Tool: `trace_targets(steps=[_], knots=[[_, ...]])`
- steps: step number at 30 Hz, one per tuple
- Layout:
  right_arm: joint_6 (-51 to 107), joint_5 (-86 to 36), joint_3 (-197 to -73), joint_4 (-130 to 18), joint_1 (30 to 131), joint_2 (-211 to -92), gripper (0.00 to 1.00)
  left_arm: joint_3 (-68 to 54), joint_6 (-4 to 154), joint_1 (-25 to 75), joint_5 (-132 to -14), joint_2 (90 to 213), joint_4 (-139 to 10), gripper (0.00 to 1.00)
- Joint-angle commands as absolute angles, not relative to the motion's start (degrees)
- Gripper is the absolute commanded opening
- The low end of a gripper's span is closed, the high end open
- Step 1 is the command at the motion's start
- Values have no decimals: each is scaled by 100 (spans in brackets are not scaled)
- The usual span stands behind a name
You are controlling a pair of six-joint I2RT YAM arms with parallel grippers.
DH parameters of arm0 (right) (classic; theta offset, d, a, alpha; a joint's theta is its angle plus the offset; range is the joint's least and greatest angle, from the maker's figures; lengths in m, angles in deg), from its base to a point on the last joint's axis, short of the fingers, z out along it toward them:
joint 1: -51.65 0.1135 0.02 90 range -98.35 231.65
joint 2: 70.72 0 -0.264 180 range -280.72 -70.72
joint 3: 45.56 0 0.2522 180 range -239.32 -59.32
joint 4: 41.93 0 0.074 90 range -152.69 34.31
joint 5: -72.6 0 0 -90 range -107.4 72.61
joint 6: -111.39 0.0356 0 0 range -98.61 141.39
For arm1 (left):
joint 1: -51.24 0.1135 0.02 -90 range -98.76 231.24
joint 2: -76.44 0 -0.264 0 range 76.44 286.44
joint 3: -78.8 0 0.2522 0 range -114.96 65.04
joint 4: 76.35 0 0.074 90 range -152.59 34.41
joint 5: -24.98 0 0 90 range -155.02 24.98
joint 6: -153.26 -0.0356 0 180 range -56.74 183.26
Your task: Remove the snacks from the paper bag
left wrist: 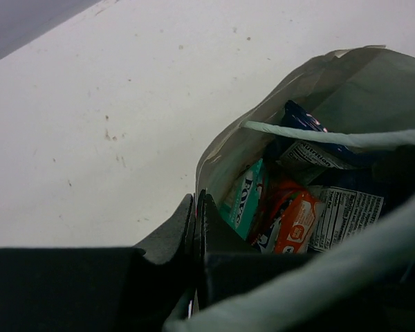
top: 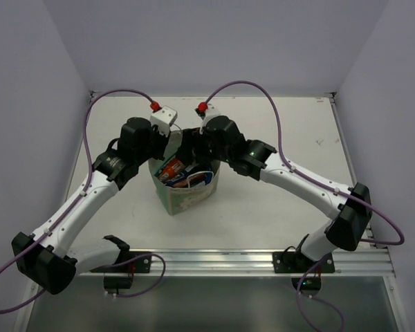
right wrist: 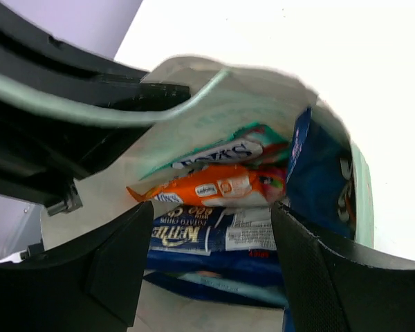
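The mint-green paper bag (top: 191, 196) stands upright mid-table with its mouth open. My left gripper (top: 163, 148) is shut on the bag's left rim; in the left wrist view its fingers (left wrist: 197, 207) pinch the bag wall (left wrist: 228, 149). Inside lie a teal packet (left wrist: 245, 197), an orange packet (left wrist: 294, 225) and dark blue and white packets (left wrist: 346, 218). My right gripper (top: 194, 156) is open in the bag's mouth. In the right wrist view it (right wrist: 211, 242) straddles a dark blue and white packet (right wrist: 207, 235), below the orange packet (right wrist: 214, 187) and teal packet (right wrist: 221, 149), touching none.
A metal rail (top: 214, 261) runs along the table's near edge between the arm bases. Purple cables (top: 277, 124) loop behind both wrists. Walls close in the white table (top: 283, 138) at the left, back and right.
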State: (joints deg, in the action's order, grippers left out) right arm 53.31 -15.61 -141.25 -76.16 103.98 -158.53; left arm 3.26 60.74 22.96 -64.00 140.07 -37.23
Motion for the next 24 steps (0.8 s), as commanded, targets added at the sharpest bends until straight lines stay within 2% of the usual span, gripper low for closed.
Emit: trace_targets(steps=[1, 7, 12, 19, 24], knots=[[5400, -1265, -14641, -7459, 10359, -15922, 71, -472, 6045, 2337, -5388, 14269, -4537, 0], [4881, -1397, -15089, -7704, 10008, -15852, 72, -1308, 5685, 2908, -4781, 15140, -4862, 0], [4626, -1405, -15249, -7907, 9709, -15616, 76, -1898, 5131, 3084, -4375, 15519, -5194, 0], [4677, -1502, -14873, -7523, 9691, -15702, 78, -741, 5262, 2743, -5219, 15299, -5407, 0], [5231, -1643, -14739, -7099, 9682, -16133, 74, -150, 5754, 2601, -5360, 15422, -5415, 0]])
